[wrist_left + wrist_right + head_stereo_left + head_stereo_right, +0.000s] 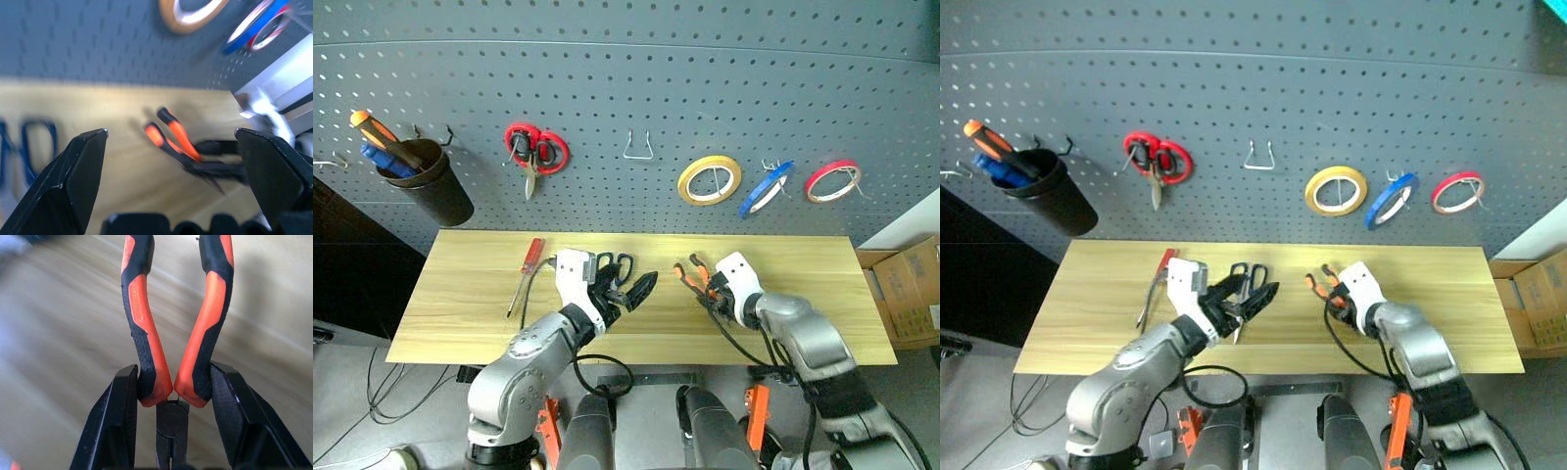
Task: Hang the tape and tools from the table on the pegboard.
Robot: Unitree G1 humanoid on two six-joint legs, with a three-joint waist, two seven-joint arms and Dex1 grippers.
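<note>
The pliers' (171, 347) handle tips run off the right wrist view's edge, and their nose is largely covered between the right gripper's (172, 421) fingers (113, 426); in the head views that gripper covers all but the handle ends. The scissors (1246, 284) near the table's (460, 294) middle are half hidden behind the left gripper (631, 292), blades partly in sight; in the left wrist view they are a blurred blue outline cut by the picture's edge. The blue tape (766, 188) hangs edge-on on the pegboard (626, 88), its small hook showing at the top. The cup's (435, 191) contents stick up above the rim, their lower parts buried below it.
</note>
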